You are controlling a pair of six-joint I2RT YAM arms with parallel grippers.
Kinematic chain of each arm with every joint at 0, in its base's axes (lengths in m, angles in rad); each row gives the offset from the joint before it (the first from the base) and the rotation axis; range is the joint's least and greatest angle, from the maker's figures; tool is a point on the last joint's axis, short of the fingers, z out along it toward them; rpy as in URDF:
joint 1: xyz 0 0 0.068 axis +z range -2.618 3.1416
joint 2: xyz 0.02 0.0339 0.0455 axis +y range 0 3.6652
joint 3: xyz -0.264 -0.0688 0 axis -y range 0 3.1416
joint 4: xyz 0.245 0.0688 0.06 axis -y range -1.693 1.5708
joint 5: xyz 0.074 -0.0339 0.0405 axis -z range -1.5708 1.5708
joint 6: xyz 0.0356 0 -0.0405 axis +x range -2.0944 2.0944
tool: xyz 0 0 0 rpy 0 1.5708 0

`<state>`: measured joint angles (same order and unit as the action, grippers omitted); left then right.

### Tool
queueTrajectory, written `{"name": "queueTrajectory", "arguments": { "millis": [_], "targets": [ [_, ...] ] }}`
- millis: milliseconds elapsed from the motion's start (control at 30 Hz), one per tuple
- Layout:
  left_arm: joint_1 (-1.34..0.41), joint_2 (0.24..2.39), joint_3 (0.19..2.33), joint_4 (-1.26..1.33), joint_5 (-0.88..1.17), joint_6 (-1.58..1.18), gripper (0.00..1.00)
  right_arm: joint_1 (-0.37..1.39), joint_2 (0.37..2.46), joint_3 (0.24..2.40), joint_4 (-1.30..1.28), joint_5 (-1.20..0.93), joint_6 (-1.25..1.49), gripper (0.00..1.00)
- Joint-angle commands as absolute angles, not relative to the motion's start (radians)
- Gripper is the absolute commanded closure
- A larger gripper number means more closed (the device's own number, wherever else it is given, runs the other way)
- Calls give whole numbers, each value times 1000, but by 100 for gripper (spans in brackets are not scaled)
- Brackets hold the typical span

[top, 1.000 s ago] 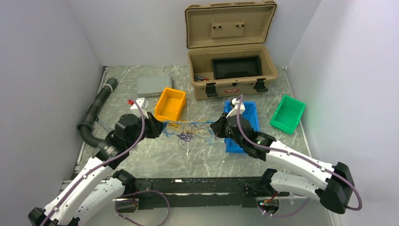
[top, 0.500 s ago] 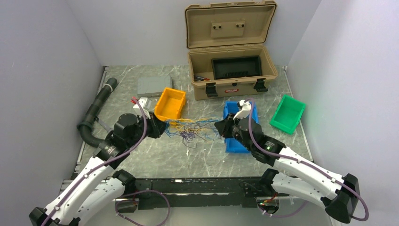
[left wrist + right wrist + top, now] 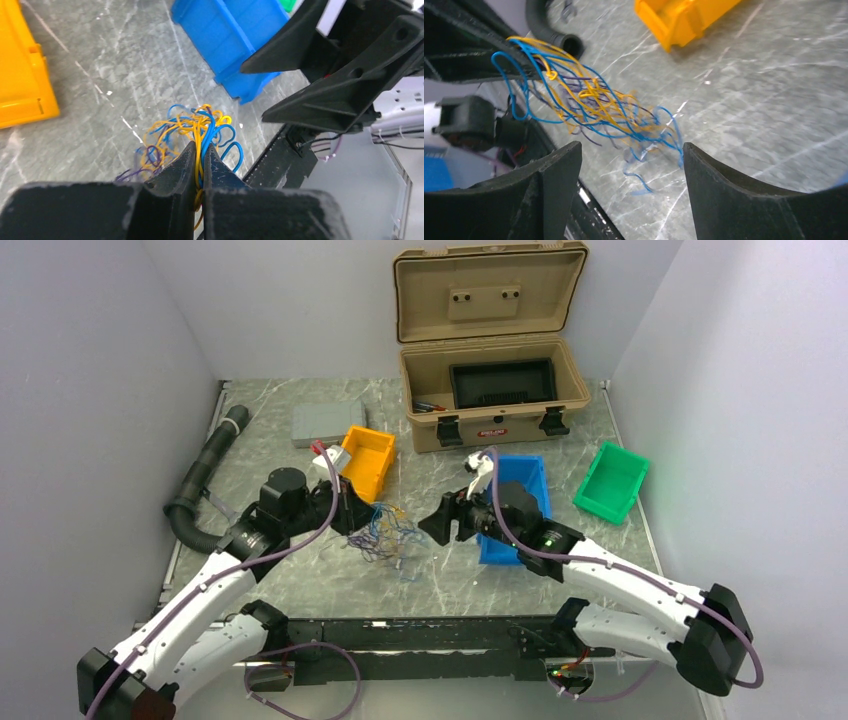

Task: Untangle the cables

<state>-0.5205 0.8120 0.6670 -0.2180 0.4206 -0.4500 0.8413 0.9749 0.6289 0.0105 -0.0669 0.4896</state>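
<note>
1. A tan hard plastic case stands at the far edge of the grey marbled surface with its lid swung up. Inside it sit a black rectangular tray and, to the left of that, a few small red and dark items (too small to identify).
2. An orange plastic bin sits in front of the case towards the left. A blue plastic bin sits in front of the case, partly hidden under the right arm. A green plastic bin rests at an angle near the right edge.
3. The thin yellow, blue and dark purple cables form one tangled bunch outside every bin, over the surface between the orange bin and the blue one.
4. The left tool has its fingers pressed together on the strands at one end of the bunch, and the loops fan out beyond its tips.
5. The right tool has its fingers spread wide apart. The bunch lies just ahead of them, and whether any strand touches a finger cannot be told.
6. A flat grey box lies behind the orange bin, and a black corrugated hose curves along the left edge.
</note>
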Motion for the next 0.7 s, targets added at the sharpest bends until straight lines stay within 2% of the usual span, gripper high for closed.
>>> {"name": "queueTrajectory", "arguments": {
  "millis": [0, 200, 333, 400, 467, 500, 533, 567, 667],
  "targets": [
    [-519, 818, 713, -134, 549, -411, 96, 860, 1015, 660, 136, -259, 411, 25],
    [-529, 834, 709, -68, 678, -398, 96, 881, 1077, 690, 162, -305, 374, 29],
    [-543, 860, 733, -85, 687, -380, 96, 903, 1096, 691, 224, -382, 366, 31],
    [-547, 869, 740, -83, 691, -377, 95, 914, 1107, 697, 227, -387, 362, 39],
    [-551, 874, 740, -68, 698, -380, 93, 917, 1109, 703, 225, -380, 359, 58],
    [-551, 872, 738, -58, 699, -382, 92, 917, 1108, 706, 216, -363, 361, 73],
    [-552, 868, 733, -48, 700, -387, 88, 917, 1103, 711, 205, -333, 364, 89],
    [-551, 860, 729, -41, 692, -401, 79, 918, 1097, 718, 187, -303, 366, 99],
    [-545, 825, 692, -10, 601, -446, 53, 917, 1067, 746, 118, -187, 376, 100]
  ]
}}
